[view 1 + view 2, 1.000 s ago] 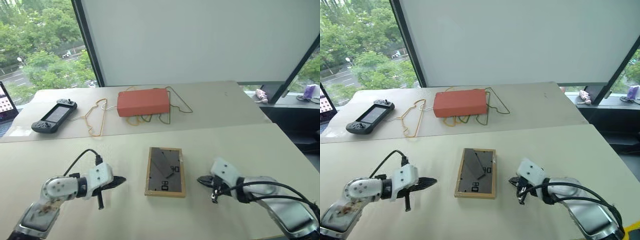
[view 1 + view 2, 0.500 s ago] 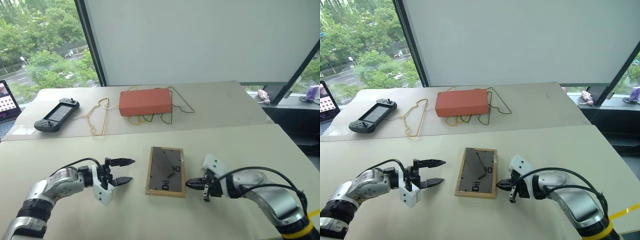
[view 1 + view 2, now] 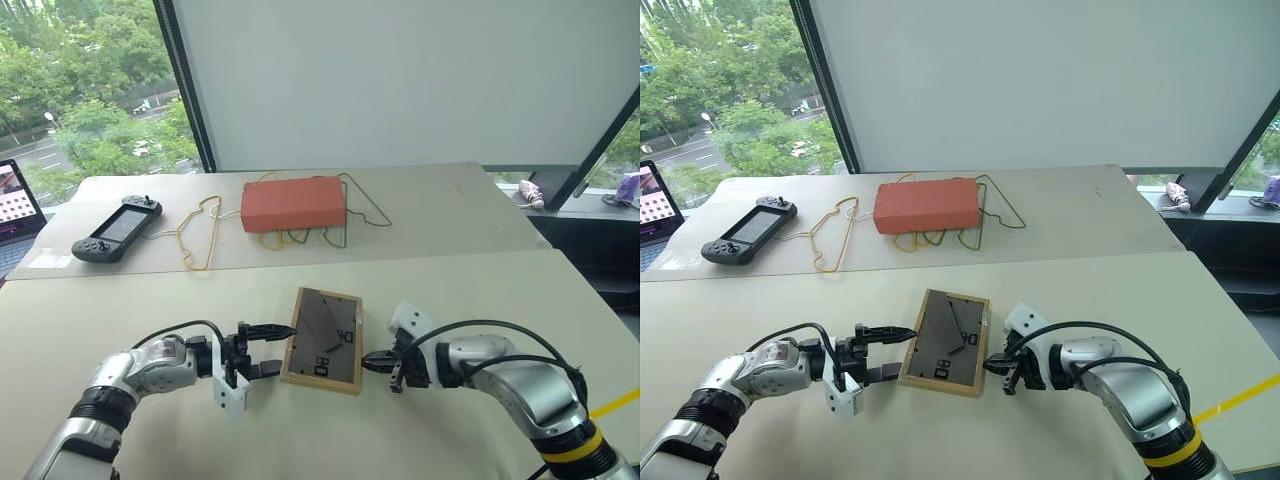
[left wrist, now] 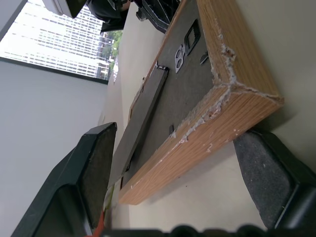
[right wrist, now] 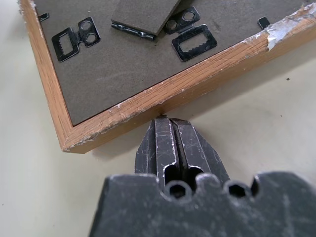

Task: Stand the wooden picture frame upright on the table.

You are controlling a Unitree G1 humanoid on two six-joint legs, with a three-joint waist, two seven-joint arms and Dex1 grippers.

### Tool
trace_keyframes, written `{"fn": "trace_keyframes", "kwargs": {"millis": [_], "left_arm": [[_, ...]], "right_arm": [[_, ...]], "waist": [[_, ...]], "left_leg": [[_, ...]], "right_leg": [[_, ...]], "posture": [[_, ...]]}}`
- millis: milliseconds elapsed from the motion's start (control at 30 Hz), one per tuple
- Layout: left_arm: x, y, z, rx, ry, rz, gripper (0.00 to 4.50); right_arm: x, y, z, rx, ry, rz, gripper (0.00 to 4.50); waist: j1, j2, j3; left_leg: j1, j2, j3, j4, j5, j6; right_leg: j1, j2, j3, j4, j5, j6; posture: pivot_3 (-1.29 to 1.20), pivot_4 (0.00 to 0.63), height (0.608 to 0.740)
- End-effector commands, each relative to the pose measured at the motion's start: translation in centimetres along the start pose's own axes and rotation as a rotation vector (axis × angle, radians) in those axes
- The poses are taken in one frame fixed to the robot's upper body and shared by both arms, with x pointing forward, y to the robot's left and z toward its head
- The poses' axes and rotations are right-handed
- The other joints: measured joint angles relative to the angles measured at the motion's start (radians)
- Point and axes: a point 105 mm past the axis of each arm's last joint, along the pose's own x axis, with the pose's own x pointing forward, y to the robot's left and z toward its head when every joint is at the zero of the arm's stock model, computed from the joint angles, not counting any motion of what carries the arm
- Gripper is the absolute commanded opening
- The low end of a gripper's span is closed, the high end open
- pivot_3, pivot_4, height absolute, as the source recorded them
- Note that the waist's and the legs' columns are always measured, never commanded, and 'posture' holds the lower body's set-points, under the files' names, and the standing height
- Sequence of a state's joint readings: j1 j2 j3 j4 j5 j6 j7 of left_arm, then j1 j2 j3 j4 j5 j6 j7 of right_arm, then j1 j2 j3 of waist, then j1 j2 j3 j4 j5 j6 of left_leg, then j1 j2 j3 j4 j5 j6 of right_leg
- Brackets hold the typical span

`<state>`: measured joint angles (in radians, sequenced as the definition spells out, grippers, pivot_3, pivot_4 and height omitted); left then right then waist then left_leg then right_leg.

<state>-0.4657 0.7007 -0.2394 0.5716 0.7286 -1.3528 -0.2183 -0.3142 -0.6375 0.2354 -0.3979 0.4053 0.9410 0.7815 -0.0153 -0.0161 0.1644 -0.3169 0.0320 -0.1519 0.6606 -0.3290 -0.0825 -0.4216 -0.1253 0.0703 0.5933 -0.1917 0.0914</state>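
From the head views, the wooden picture frame [image 3: 323,339] lies flat, back up, on the near worktop [image 3: 480,300], so nothing is stood up yet. The left pincer [image 3: 268,349] gapes wide at its left edge; the right pincer [image 3: 372,359], pinched closed and empty, noses its right edge. The left wrist view shows the fingers [image 4: 91,168] straddling a corner, not gripping. The right wrist view shows closed tips touching the wood. Lifting and propping remain.

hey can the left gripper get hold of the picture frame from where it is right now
Probably yes. The left gripper is open, one finger above and one below the near left edge of the wooden picture frame, which lies back-up on the table. The frame's corner sits between them.
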Motion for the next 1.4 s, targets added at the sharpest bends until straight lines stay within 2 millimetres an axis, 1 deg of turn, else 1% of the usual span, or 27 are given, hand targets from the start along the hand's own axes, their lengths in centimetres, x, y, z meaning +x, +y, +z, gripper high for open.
{"fn": "trace_keyframes", "kwargs": {"millis": [33,100,133,300,367,433,467,533,600,633,667,700,733,800,833,900,933,1000,1100,1133,1167,1300,1400], "left_arm": [[0.6,-1.2,0.7,-0.023,-0.044,-0.045,3.96],[0.4,-1.6,0.7,-0.032,-0.047,-0.066,3.42],[0.3,-1.8,0.8,-0.032,-0.05,-0.082,3.24],[0.5,-1.8,0.8,-0.028,-0.051,-0.083,1.42],[0.6,-1.8,0.7,-0.026,-0.048,-0.083,1.21],[0.7,-1.9,0.7,-0.023,-0.045,-0.081,1.18],[0.8,-1.8,0.7,-0.018,-0.041,-0.073,1.18],[0.9,-1.7,0.6,-0.009,-0.035,-0.065,1.18],[0.9,-1.6,0.6,-0.009,-0.035,-0.057,1.18],[0.9,-1.6,0.6,-0.009,-0.035,-0.056,1.18],[0.9,-1.6,0.6,-0.008,-0.035,-0.056,1.18],[0.9,-1.6,0.6,-0.007,-0.034,-0.057,1.18],[0.9,-1.7,0.6,-0.008,-0.034,-0.055,1.18],[0.9,-1.8,0.7,-0.007,-0.034,-0.059,1.18],[1.0,-1.9,0.7,-0.005,-0.037,-0.059,1.18],[1.1,-2.0,0.9,-0.006,-0.044,-0.058,1.18],[1.1,-2.0,1.0,-0.004,-0.049,-0.057,1.18],[1.2,-2.0,1.1,-0.003,-0.056,-0.055,1.18],[1.3,-2.0,1.2,-0.003,-0.059,-0.053,1.18],[1.3,-2.0,1.2,-0.001,-0.059,-0.052,1.18],[1.3,-2.0,1.2,-0.001,-0.06,-0.05,1.18],[1.3,-1.8,1.3,0.005,-0.06,-0.043,1.18],[1.3,-1.8,1.3,0.007,-0.055,-0.038,1.18]], "right_arm": [[-0.2,0.7,1.2,-0.033,-0.036,0.015,0.0],[-0.3,0.6,1.1,-0.026,-0.036,0.005,0.0],[-0.4,0.5,1.1,-0.025,-0.035,0.001,0.0],[-0.4,0.5,1.2,-0.026,-0.04,-0.002,0.0],[-0.5,0.5,1.4,-0.024,-0.047,-0.002,0.0],[-0.7,0.4,1.7,-0.026,-0.053,-0.009,0.0],[-0.9,0.4,1.9,-0.027,-0.061,-0.008,0.0],[-2.2,-0.7,1.6,-0.039,-0.036,-0.043,0.0],[-4.6,-4.8,1.3,-0.04,0.002,-0.211,0.0],[-5.8,-6.3,1.7,-0.041,-0.003,-0.266,0.0],[-6.6,-7.1,2.1,-0.041,-0.008,-0.296,0.0],[-6.9,-7.4,2.3,-0.042,-0.014,-0.301,0.0],[-6.9,-7.4,3.6,-0.056,-0.046,-0.281,0.29],[-6.2,-6.6,6.3,-0.068,-0.125,-0.203,0.72],[-5.6,-6.0,7.4,-0.045,-0.165,-0.155,1.15],[-4.2,-4.6,9.6,0.0,-0.224,-0.038,1.71],[-3.5,-3.9,10.6,0.028,-0.248,0.025,2.13],[-2.3,-2.9,12.1,0.094,-0.264,0.133,2.78],[-0.9,-2.7,12.5,0.167,-0.224,0.203,3.83],[-0.4,-2.9,12.5,0.178,-0.207,0.208,4.22],[0.1,-3.2,12.1,0.18,-0.175,0.209,4.48],[1.6,-4.1,10.0,0.181,-0.066,0.203,4.48],[2.8,-4.0,9.0,0.191,-0.029,0.233,4.48]], "waist": [[0.0,0.0,0.0],[-0.001,0.0,0.0],[-0.002,0.0,0.0],[-0.002,0.0,0.0],[-0.002,0.0,0.0],[-0.002,0.0,0.0],[-0.001,0.0,0.0],[0.001,0.0,0.0],[0.003,0.0,0.0],[0.002,0.0,0.0],[0.002,0.0,0.0],[0.002,0.0,0.0],[0.002,0.0,0.0],[-0.007,0.001,0.0],[-0.013,0.001,0.0],[-0.02,0.001,0.0],[-0.024,0.001,-0.001],[-0.025,0.001,-0.001],[-0.02,0.002,-0.001],[-0.02,0.002,-0.001],[-0.02,0.002,-0.001],[-0.022,0.002,-0.001],[-0.026,0.003,-0.001]], "left_leg": [[0.0,0.0,0.0,0.0,0.0,0.0],[0.0,0.0,0.0,0.0,0.0,0.0],[0.0,0.0,0.0,0.0,0.0,0.0],[0.0,0.0,0.0,0.0,0.0,0.0],[0.001,0.0,0.0,0.0,0.0,0.0],[0.001,0.0,0.0,0.0,0.0,0.0],[0.001,0.0,0.0,0.0,0.0,0.0],[0.001,0.0,0.0,0.0,0.0,0.0],[0.0,0.0,0.0,0.0,0.0,-0.001],[0.0,0.0,0.0,0.0,0.001,-0.001],[0.0,0.0,0.0,0.0,0.001,-0.001],[0.0,-0.001,0.0,0.0,0.001,-0.001],[0.0,0.0,0.0,0.0,0.001,-0.001],[0.001,0.0,0.0,0.0,0.001,-0.001],[0.001,0.0,0.0,0.0,0.001,-0.001],[0.001,0.0,0.0,0.0,0.001,-0.001],[0.002,0.0,0.0,0.0,0.001,-0.001],[0.001,0.0,0.0,0.0,0.001,-0.001],[0.0,0.0,-0.002,0.0,0.001,-0.001],[-0.001,0.0,-0.002,0.0,0.001,-0.001],[-0.001,-0.001,-0.002,0.0,0.002,-0.003],[-0.002,-0.001,-0.002,0.0,0.003,-0.004],[-0.003,-0.001,-0.002,0.0,0.003,-0.004]], "right_leg": [[0.0,0.0,0.0,0.0,0.0,0.0],[0.0,0.0,0.0,0.0,0.0,0.0],[0.0,0.0,0.0,0.0,0.0,0.0],[0.0,0.0,0.0,0.0,0.0,0.0],[0.0,0.0,0.0,0.0,0.0,0.0],[0.0,0.0,0.0,0.001,0.0,0.0],[0.0,0.0,0.0,0.001,0.0,0.0],[0.0,0.0,0.0,0.001,0.0,0.0],[0.0,0.0,0.0,0.0,0.0,0.0],[0.001,-0.001,0.0,0.0,0.0,0.001],[0.001,-0.001,0.0,0.0,0.001,0.001],[0.0,-0.001,0.0,0.0,0.001,0.001],[0.0,-0.001,0.0,0.001,0.001,0.001],[0.0,-0.001,0.0,0.001,0.001,0.001],[0.0,-0.001,0.0,0.001,0.001,0.001],[0.001,-0.001,0.0,0.002,0.001,0.001],[0.001,-0.001,0.0,0.002,0.001,0.001],[0.0,-0.001,0.0,0.002,0.001,0.0],[0.0,-0.001,-0.001,0.002,0.001,0.0],[0.0,-0.001,-0.001,0.002,0.001,0.0],[0.0,-0.001,-0.001,0.002,0.001,0.001],[-0.002,-0.001,-0.001,0.001,0.001,0.001],[-0.002,-0.001,-0.001,0.002,0.001,0.001]], "posture": [[0.0,0.15,0.74],[0.0,0.15,0.74],[0.0,0.15,0.74],[0.0,0.15,0.74],[0.0,0.15,0.74],[0.0,0.15,0.74],[0.0,0.15,0.74],[0.0,0.15,0.74],[0.0,0.15,0.74],[0.0,0.15,0.74],[0.0,0.15,0.74],[0.0,0.15,0.74],[0.0,0.15,0.74],[0.0,0.15,0.74],[0.0,0.15,0.74],[0.0,0.15,0.74],[0.0,0.15,0.74],[0.0,0.15,0.74],[0.0,0.15,0.74],[0.0,0.15,0.74],[0.0,0.15,0.74],[0.0,0.15,0.74],[0.0,0.15,0.74]]}}
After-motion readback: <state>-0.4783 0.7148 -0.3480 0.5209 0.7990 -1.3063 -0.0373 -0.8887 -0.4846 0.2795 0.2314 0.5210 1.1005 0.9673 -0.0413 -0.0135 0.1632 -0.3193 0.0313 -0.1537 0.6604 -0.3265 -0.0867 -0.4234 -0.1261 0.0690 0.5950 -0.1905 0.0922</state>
